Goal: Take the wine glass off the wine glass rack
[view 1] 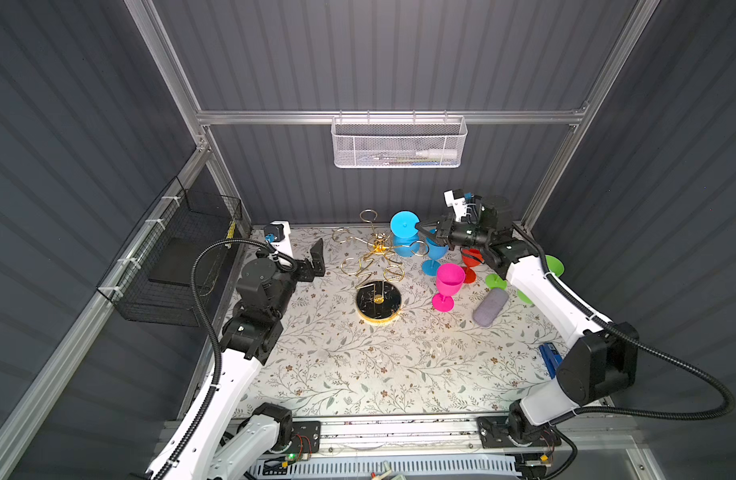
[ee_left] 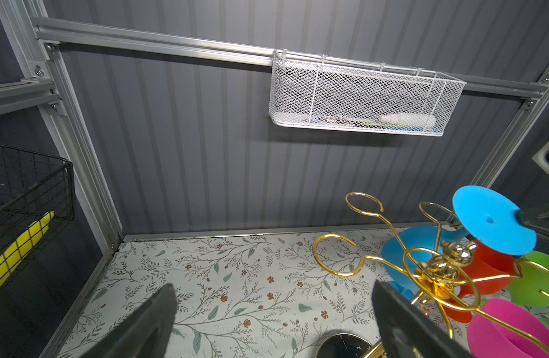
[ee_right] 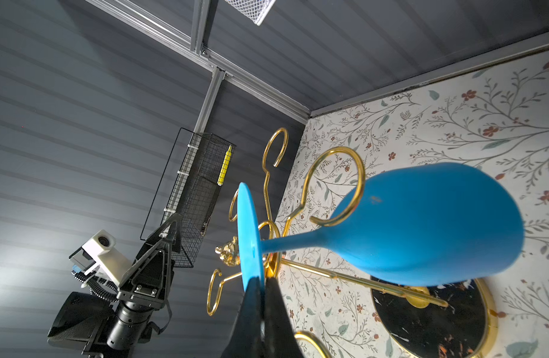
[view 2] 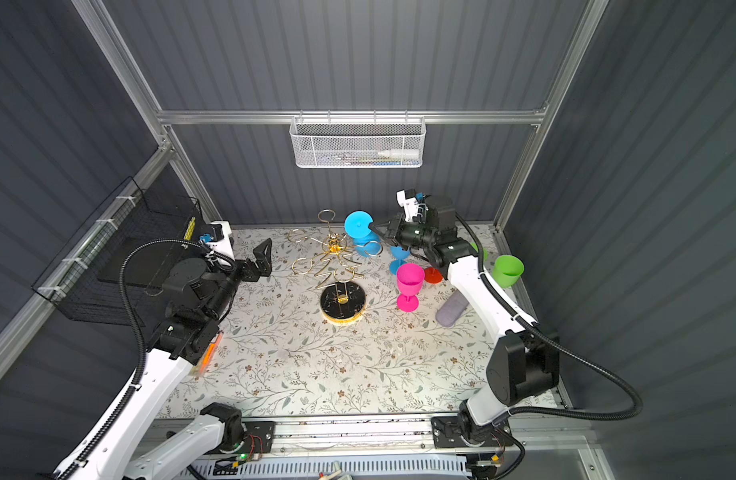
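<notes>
The wine glass rack (view 1: 379, 305), gold wire arms on a round black base, stands mid-table in both top views (view 2: 342, 303). A blue wine glass (view 1: 404, 226) hangs upside down at the rack's far right arm, foot disc uppermost. My right gripper (view 1: 418, 226) is shut on the rim of that foot (ee_right: 250, 235); the stem runs beside a gold loop (ee_right: 335, 186), and I cannot tell whether it is still inside it. My left gripper (view 1: 318, 262) is open and empty, left of the rack, its fingers (ee_left: 391, 310) apart over the cloth.
Standing right of the rack are a pink glass (view 1: 449, 282), a second blue glass (view 1: 435, 253), a red one (view 1: 470, 257) and green ones (view 2: 507, 270). A grey case (view 1: 490, 306) lies near them. A black wire basket (view 1: 183, 257) hangs on the left wall.
</notes>
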